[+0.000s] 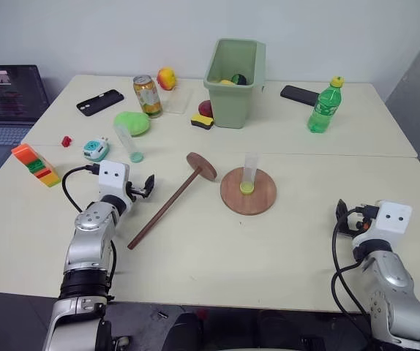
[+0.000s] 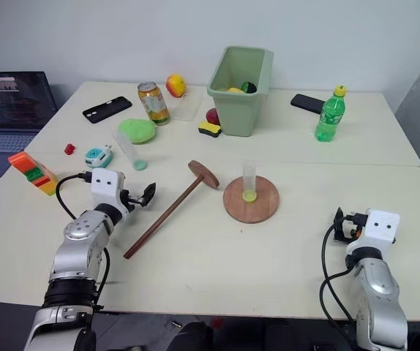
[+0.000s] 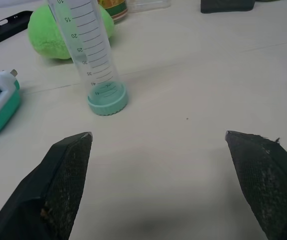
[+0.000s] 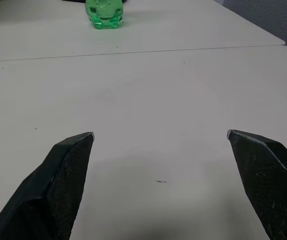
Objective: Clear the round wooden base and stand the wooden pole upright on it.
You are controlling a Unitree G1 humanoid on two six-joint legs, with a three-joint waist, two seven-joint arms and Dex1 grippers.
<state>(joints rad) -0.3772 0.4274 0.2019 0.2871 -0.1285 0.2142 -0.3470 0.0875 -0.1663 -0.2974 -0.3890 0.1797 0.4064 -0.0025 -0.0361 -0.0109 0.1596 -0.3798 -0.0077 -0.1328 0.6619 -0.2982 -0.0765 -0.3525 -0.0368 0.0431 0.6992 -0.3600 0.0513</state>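
The round wooden base (image 1: 257, 199) lies flat in the middle of the table. A clear tube with a yellow-green bottom (image 1: 249, 175) stands upright on its centre. The wooden pole (image 1: 167, 206) lies flat on the table left of the base, its dark disc end (image 1: 202, 166) pointing toward the far side. My left gripper (image 1: 145, 186) hovers open just left of the pole's shaft with nothing between its fingers. My right gripper (image 1: 345, 216) is open and empty over bare table, well right of the base.
A second clear tube with a teal cap (image 3: 103, 75) stands ahead of the left gripper, beside a green soft lump (image 1: 132, 123) and a teal gadget (image 1: 95, 150). A green bin (image 1: 235, 72), can (image 1: 147, 96), two phones, a green bottle (image 1: 325, 106) and an orange block (image 1: 35, 164) stand farther off.
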